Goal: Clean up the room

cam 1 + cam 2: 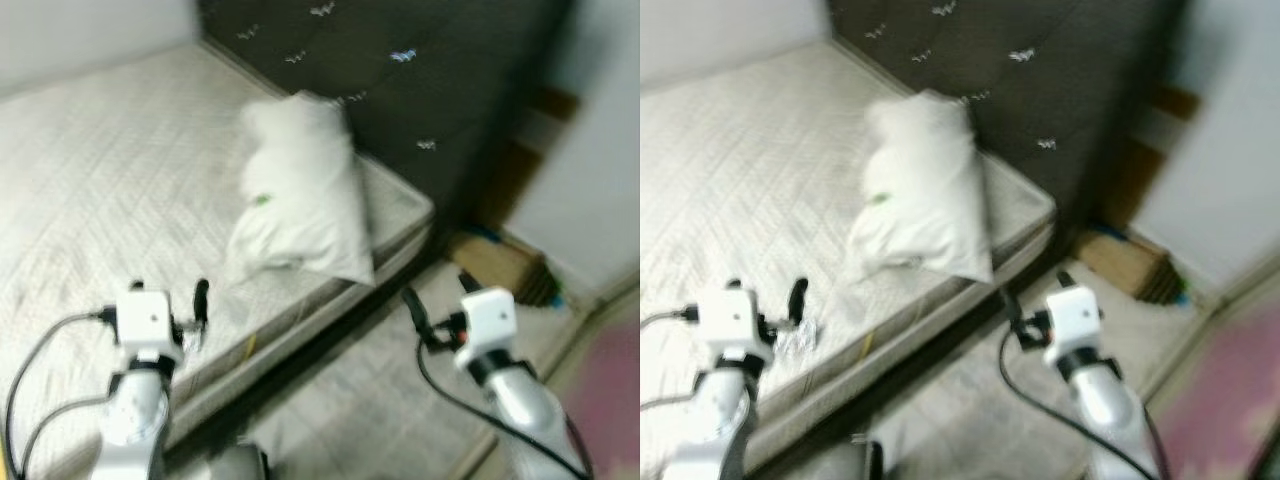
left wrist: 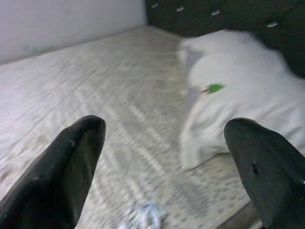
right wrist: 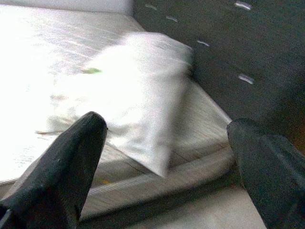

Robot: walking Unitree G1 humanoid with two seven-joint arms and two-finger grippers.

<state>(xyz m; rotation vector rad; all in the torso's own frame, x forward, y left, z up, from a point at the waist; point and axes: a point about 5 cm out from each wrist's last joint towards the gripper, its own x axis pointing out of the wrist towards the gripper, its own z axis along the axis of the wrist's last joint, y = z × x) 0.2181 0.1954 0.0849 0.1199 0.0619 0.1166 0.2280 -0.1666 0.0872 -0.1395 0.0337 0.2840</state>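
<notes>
A white pillow (image 1: 300,195) with a small green tag (image 2: 214,88) lies on the bare quilted mattress (image 1: 100,180), leaning towards the dark padded headboard (image 1: 400,70). A small crumpled silvery wrapper (image 1: 798,340) rests near the mattress's front edge. My left gripper (image 1: 168,295) hovers open just over that edge, right beside the wrapper (image 2: 143,215) and short of the pillow. My right gripper (image 1: 438,292) is open over the floor beside the bed corner, with the pillow (image 3: 138,90) ahead of it. Neither gripper holds anything.
A brown cardboard box (image 1: 500,262) sits on the floor between the bed corner and the white wall (image 1: 590,190). Something pink (image 1: 610,400) is blurred at the right edge. Light flooring (image 1: 370,400) runs alongside the bed. The eye views are motion-blurred.
</notes>
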